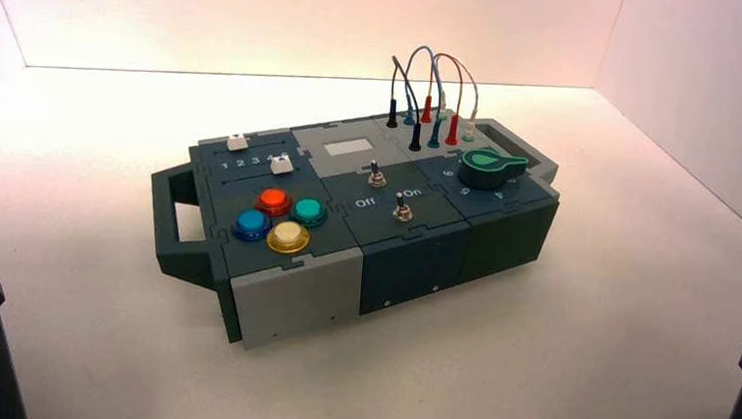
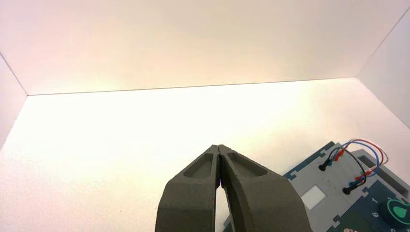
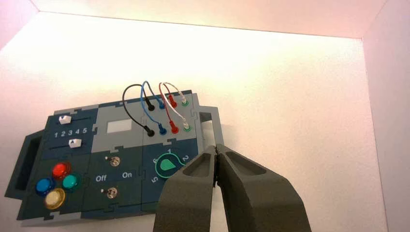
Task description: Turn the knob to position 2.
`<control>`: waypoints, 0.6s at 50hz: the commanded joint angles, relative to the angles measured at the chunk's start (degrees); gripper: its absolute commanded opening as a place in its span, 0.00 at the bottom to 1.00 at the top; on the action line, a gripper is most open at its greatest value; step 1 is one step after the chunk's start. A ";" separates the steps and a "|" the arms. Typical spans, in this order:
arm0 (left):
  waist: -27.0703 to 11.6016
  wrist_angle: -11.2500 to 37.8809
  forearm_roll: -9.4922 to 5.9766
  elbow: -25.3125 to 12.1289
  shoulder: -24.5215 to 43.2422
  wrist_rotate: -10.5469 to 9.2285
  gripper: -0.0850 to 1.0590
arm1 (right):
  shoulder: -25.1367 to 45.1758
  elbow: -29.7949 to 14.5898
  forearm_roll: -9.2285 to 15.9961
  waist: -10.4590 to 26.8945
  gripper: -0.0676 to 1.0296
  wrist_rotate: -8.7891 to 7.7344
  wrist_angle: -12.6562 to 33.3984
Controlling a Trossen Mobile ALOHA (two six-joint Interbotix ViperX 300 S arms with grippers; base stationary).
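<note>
A: So where are we on this one?
B: Right at the start, I'd say. The green knob [image 1: 491, 169] is on the right part of the box [image 1: 411, 266], near the wires [image 1: 439, 60]. Left gripper [image 2: 218, 147] and right gripper [image 3: 216, 147] both have their fingers closed together on nothing, well apart from it.
A: Next move?
B: I'd guess the right arm: open up, come over the knob, grab it and twist till the tip points at 2.
A: Can you tell where it points now?
B: Nope. In the right wrist view the gripper hides the tip; 1, 2, 5 and 6 show, the rest is covered. The left wrist view cuts the knob off at the edge.
</note>
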 commanded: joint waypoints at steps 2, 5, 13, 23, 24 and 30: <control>0.26 -0.62 0.18 -0.79 0.70 0.18 0.05 | 0.88 -1.23 0.18 0.09 0.04 -0.26 -0.26; 0.26 -0.62 0.18 -0.79 0.70 0.18 0.05 | 0.88 -1.23 0.18 0.00 0.04 -0.26 -0.26; 0.26 -0.62 0.18 -0.79 0.62 0.18 0.05 | 1.05 -1.23 0.18 0.00 0.04 -0.26 -0.18; 0.26 -0.70 0.18 -0.79 0.70 0.18 0.05 | 4.75 -1.58 0.70 0.18 0.04 -0.26 2.46; 0.26 -0.70 0.18 -0.79 0.70 0.18 0.05 | 5.71 -1.67 0.88 0.18 0.04 -0.26 2.99; 0.26 -0.70 0.18 -0.79 0.88 0.18 0.05 | 11.69 -2.90 1.76 0.62 0.04 -0.35 5.19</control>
